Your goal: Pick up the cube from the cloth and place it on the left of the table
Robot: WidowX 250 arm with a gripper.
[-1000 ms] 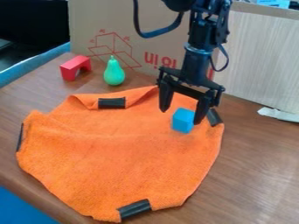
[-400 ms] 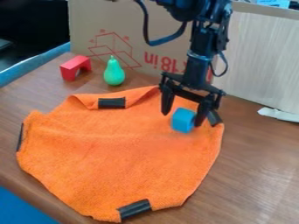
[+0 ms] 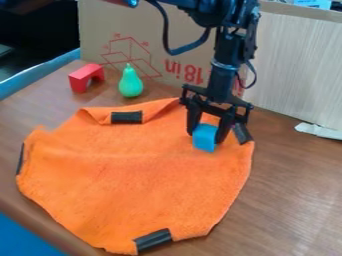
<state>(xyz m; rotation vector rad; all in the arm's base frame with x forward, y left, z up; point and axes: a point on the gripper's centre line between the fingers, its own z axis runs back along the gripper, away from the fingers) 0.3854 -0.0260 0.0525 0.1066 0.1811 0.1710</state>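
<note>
2 fingers (image 3: 226, 126) of the black gripper (image 3: 208, 138) now stand much nearer each other than a second ago, when they were spread wide with room on either side of the cube (image 3: 205, 138). They have come in against its opposite sides, so the gripper is closed down to the cube's width and appears to have hold of it. The cube sits directly between the fingertips, a little further to the camera's left than before, and the orange cloth (image 3: 133, 170) beneath has shifted slightly the same way. That suggests the squeeze nudged both.

For the task, this looks like the grasp itself: 1 part nearly settled, the carry and the placing still to do. The cube is low at the cloth, with no clear lift visible, so the next move calls for a straight rise, with a check that the cloth isn't pinched along with it.

Off to the camera's right of the gripper, past the cloth, lies the wooden table (image 3: 33, 112), the likely target. The green pear (image 3: 130, 82) and red block (image 3: 85, 76) stand back on the other side and could be knocked.
</note>
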